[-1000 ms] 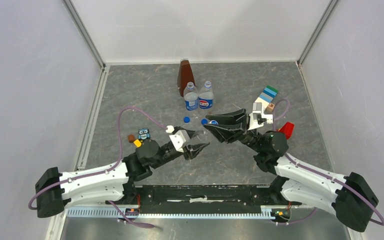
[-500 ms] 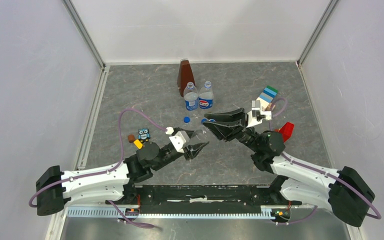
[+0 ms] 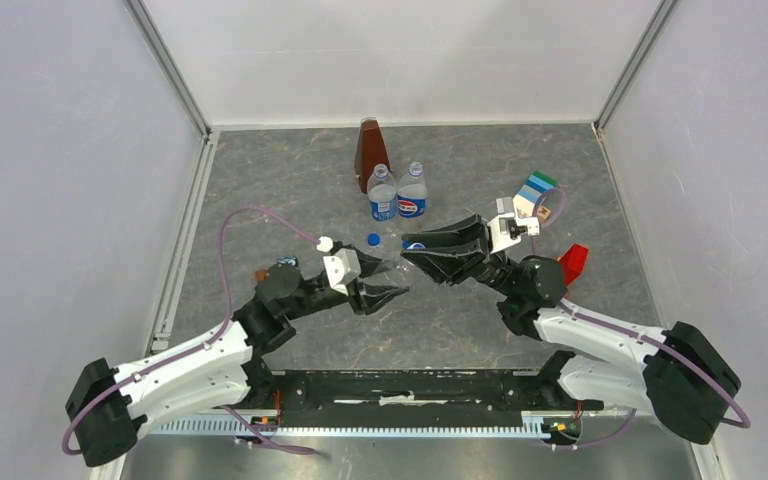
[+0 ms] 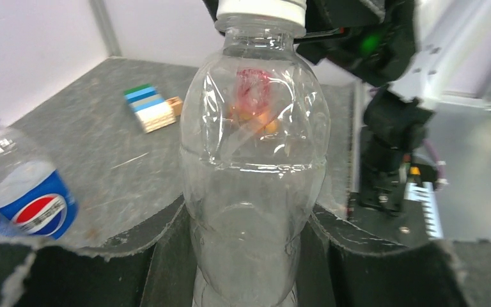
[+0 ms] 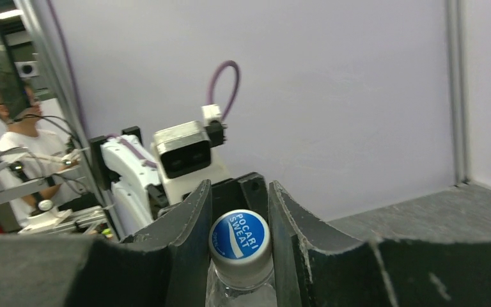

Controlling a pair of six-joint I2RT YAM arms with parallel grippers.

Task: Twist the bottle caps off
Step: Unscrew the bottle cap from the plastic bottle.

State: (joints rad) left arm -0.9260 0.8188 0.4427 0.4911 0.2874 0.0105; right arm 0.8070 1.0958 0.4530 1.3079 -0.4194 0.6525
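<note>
The left gripper (image 3: pixel 392 280), with its clear bottle (image 4: pixel 256 160), has shifted toward 9 o'clock. The right gripper (image 3: pixel 409 247) followed, its fingers (image 5: pixel 188 236) hugging the white cap (image 5: pixel 240 238).

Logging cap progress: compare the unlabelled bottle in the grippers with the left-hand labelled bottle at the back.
The unlabelled bottle is bare clear plastic; the labelled bottle wears a blue wrap with a white printed panel. The unlabelled bottle is gripped, left gripper on its body, right gripper on its cap; the labelled bottle stands free on the table. The unlabelled bottle is capped; the labelled bottle looks uncapped. Both are small and clear.
</note>
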